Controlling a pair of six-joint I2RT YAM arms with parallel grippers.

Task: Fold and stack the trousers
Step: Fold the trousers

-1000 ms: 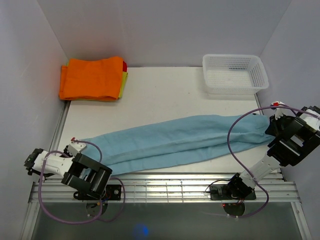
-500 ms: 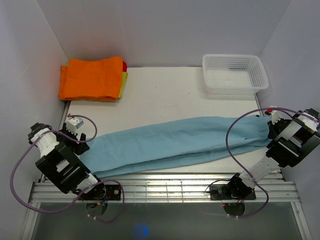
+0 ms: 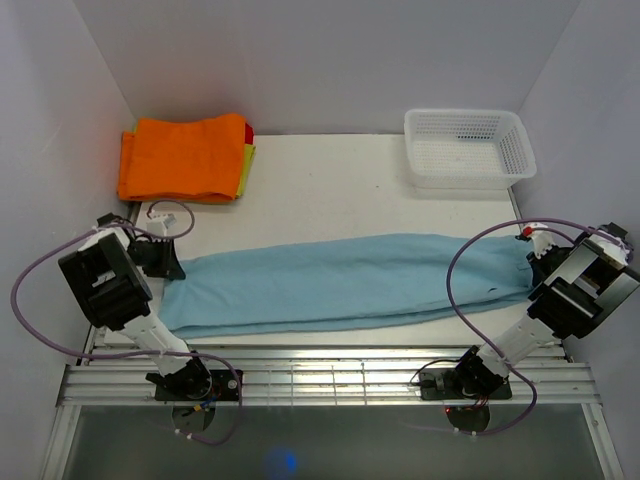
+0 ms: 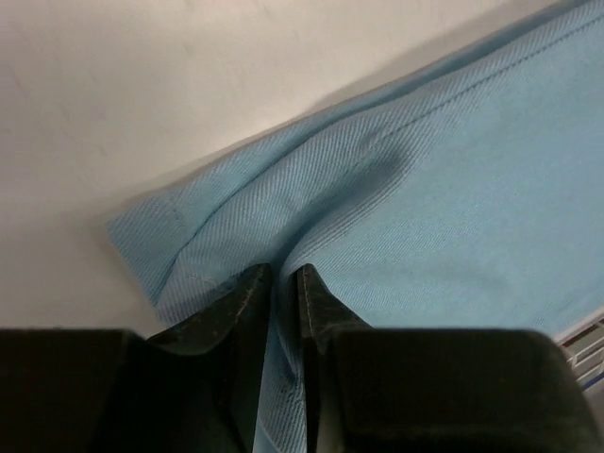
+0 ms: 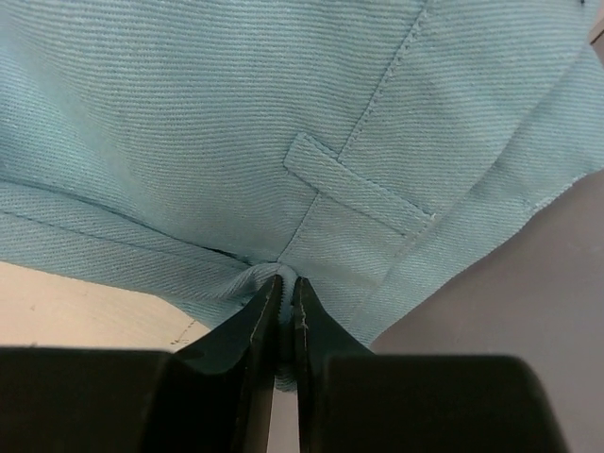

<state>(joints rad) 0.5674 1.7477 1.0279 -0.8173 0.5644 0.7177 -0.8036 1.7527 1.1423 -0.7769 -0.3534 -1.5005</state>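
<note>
— Lying flat in the lower middle of the overhead frame, the trousers (image 3: 340, 283) form one long sky-blue band running left to right on the white table (image 3: 330, 190). The legs are laid one over the other, as far as I can tell.
— Who holds them?
— Both arms. At the band's left end, the left gripper (image 4: 281, 276) has its jaws pinched on a ridge of cloth beside the hem. At the right end, the right gripper (image 5: 284, 281) is clamped on the waist edge, just below a belt loop (image 5: 359, 184).
— How far along is it?
— Early, I'd judge. The lengthwise fold looks made; the cross folds and the stacking are left. An orange folded garment (image 3: 185, 155) sits in the upper left and a white basket (image 3: 470, 178) in the upper right, both well apart from the trousers.
— Anything different from a second ago?
— Yes. Then the band slanted, its left end sagging toward the bottom edge with the legs splayed. The left gripper has carried that end up the frame, and the cloth now lies straighter and tauter.
</note>
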